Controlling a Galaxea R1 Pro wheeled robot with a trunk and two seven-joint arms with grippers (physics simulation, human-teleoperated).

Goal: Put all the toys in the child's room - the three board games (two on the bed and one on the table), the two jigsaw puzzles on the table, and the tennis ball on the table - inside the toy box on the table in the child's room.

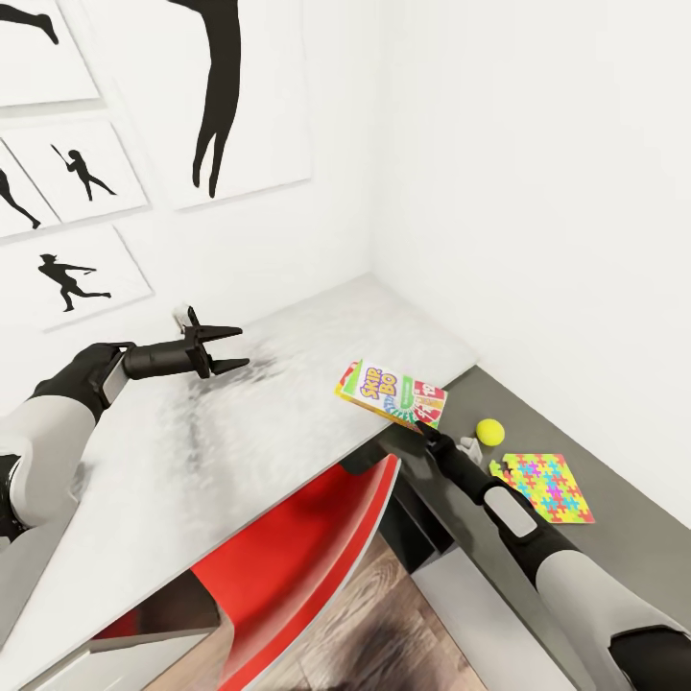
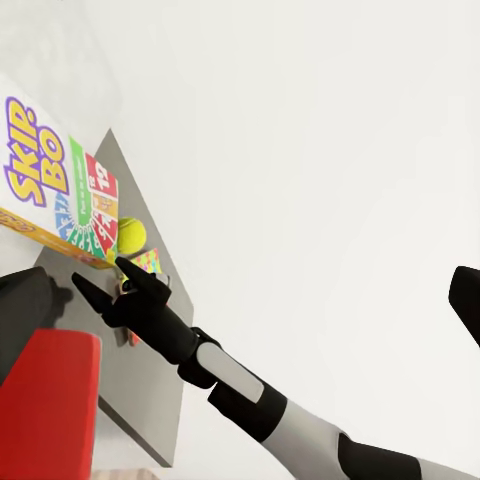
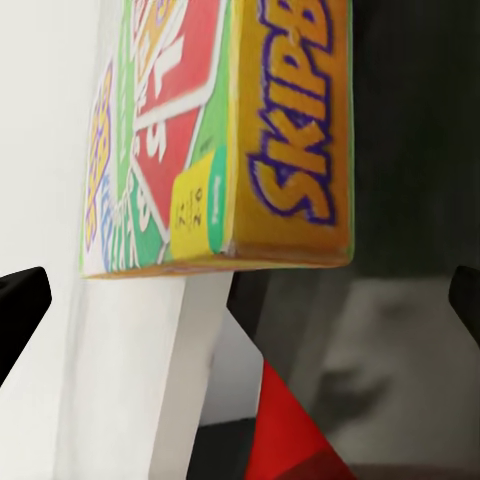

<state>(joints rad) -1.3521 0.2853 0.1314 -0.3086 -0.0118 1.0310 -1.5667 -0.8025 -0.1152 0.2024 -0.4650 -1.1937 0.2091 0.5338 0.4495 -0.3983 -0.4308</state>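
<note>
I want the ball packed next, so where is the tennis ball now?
In the head view the tennis ball lies on the lower dark wing of the table, between the Skip-Bo box and the jigsaw puzzle.

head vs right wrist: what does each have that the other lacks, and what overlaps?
Head: the left pincer open over the pale table, the tennis ball, a jigsaw puzzle on the dark lower wing, wall silhouettes. Right wrist: the SKIP BO box's orange side edge with lettering, close up. Both: the SKIP BO box at the table edge, the red shape below.
</note>
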